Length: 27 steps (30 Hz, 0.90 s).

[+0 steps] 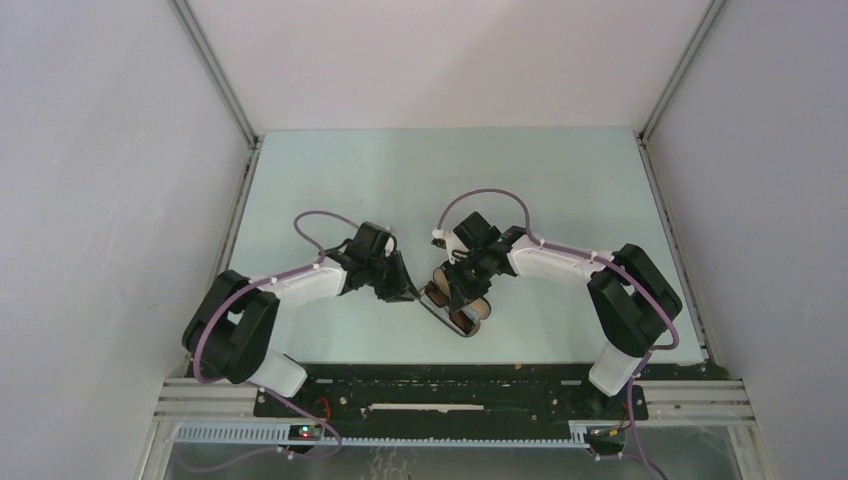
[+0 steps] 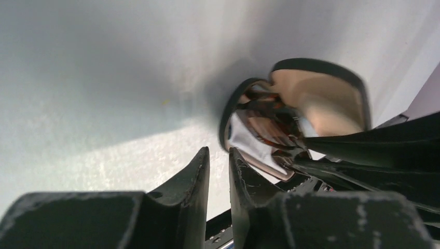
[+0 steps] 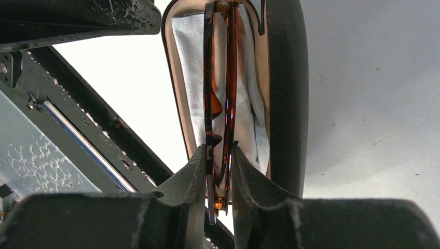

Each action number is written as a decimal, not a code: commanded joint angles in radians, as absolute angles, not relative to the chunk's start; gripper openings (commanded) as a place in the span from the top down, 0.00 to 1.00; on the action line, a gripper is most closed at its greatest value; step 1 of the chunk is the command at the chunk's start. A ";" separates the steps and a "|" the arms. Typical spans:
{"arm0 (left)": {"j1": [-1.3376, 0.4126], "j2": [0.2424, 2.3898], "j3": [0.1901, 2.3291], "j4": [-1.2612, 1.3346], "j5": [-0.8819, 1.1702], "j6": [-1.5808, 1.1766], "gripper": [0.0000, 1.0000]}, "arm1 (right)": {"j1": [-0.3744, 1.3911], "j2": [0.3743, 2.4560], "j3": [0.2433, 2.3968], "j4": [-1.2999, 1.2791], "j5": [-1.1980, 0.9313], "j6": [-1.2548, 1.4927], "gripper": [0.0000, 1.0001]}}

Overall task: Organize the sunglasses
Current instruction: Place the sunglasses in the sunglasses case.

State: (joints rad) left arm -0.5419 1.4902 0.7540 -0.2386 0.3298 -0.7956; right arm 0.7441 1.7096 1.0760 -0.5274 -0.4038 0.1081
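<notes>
Sunglasses (image 3: pixel 220 93), folded, are pinched edge-on by the right gripper (image 3: pixel 218 155) inside the open black case (image 3: pixel 283 93) near the table's (image 1: pixel 350 180) near edge, aligned lengthwise to fit. Left gripper (image 2: pixel 219 166), narrowly spread and empty, sits beside the case, probably to steady it.

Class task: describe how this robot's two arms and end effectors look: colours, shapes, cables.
Both the left arm and right arm have white shells between bulky black joint housings, each trailed by a looping lilac cable. The left end effector and right end effector are black, with two tapered, scuffed fingers.
</notes>
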 commanded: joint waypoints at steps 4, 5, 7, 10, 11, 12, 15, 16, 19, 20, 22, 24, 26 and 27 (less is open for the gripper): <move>-0.545 1.421 0.684 -0.171 0.256 -0.956 0.74 | 0.753 1.716 1.078 -0.491 -0.372 0.119 0.73; -0.545 1.428 0.684 -0.167 0.259 -0.957 0.73 | 0.753 1.716 1.078 -0.491 -0.373 0.120 0.73; -0.545 1.441 0.682 -0.150 0.273 -0.962 0.74 | 0.755 1.715 1.078 -0.490 -0.373 0.121 0.73; -0.545 1.446 0.673 -0.121 0.278 -0.980 0.74 | 0.757 1.712 1.078 -0.494 -0.369 0.122 0.73; -0.545 1.447 0.671 -0.114 0.279 -0.985 0.74 | 0.758 1.711 1.078 -0.495 -0.367 0.121 0.73; -0.544 1.453 0.673 -0.111 0.277 -0.986 0.74 | 0.758 1.708 1.078 -0.496 -0.365 0.121 0.73; -0.546 1.479 0.682 -0.109 0.277 -0.985 0.76 | 0.758 1.706 1.078 -0.494 -0.365 0.121 0.73; -0.546 1.489 0.685 -0.108 0.279 -0.984 0.77 | 0.759 1.707 1.078 -0.493 -0.365 0.121 0.73; -0.545 1.518 0.686 -0.091 0.303 -0.982 0.81 | 0.758 1.707 1.081 -0.494 -0.365 0.121 0.73; -0.545 1.526 0.687 -0.089 0.308 -0.981 0.82 | 0.758 1.707 1.081 -0.495 -0.364 0.120 0.73; -0.545 1.533 0.683 -0.090 0.307 -0.979 0.82 | 0.758 1.702 1.081 -0.498 -0.362 0.120 0.73; -0.545 1.538 0.683 -0.092 0.304 -0.978 0.82 | 0.758 1.696 1.081 -0.499 -0.360 0.120 0.73; -0.545 1.541 0.682 -0.091 0.303 -0.978 0.84 | 0.758 1.692 1.081 -0.497 -0.358 0.120 0.73; -0.545 1.542 0.683 -0.089 0.302 -0.979 0.87 | 0.758 1.692 1.083 -0.499 -0.356 0.120 0.73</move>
